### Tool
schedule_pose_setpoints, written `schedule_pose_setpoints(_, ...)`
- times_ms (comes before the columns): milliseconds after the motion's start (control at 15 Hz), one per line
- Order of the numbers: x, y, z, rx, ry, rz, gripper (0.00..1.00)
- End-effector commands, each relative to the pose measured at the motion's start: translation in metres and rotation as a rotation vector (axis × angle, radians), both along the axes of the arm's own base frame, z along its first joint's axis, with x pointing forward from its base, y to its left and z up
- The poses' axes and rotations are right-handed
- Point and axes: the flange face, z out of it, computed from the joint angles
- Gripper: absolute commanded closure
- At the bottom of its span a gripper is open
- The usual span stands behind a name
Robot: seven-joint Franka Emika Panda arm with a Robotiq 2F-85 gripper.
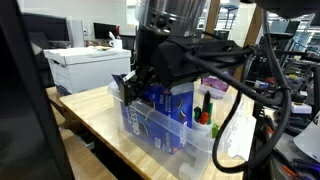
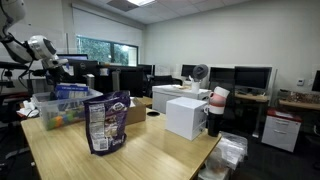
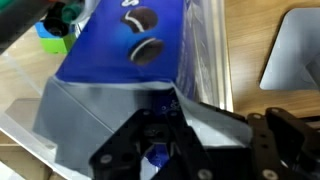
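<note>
My gripper (image 3: 160,150) is closed on an open cardboard flap of a blue cookie package (image 3: 130,50) printed with dark sandwich cookies. The package lies partly inside a clear plastic bin (image 3: 215,50) on a wooden table. In an exterior view the black gripper (image 1: 132,88) hangs at the far left end of the bin (image 1: 190,150), right above the blue packages (image 1: 150,115). In an exterior view the arm's gripper (image 2: 62,72) is at the far left over the same bin (image 2: 45,110).
Green and red markers (image 1: 203,112) stand in the bin beside the packages. A standing snack bag (image 2: 107,122), a cardboard box (image 2: 136,112) and a white box (image 2: 187,117) are on the table. A white storage unit (image 1: 85,65) stands behind. Cables (image 1: 235,110) hang near the bin.
</note>
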Motion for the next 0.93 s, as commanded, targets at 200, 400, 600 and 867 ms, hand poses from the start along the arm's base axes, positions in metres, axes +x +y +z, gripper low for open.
schedule_pose_setpoints(200, -0.013, -0.005, -0.01, 0.009, 0.004, 0.01, 0.99)
schedule_pose_setpoints(400, -0.017, -0.005, -0.014, -0.018, -0.007, 0.011, 0.99)
schedule_pose_setpoints(600, -0.017, -0.006, -0.016, -0.019, -0.007, 0.018, 0.99)
schedule_pose_setpoints(867, -0.015, -0.006, -0.011, 0.009, -0.02, 0.033, 0.99)
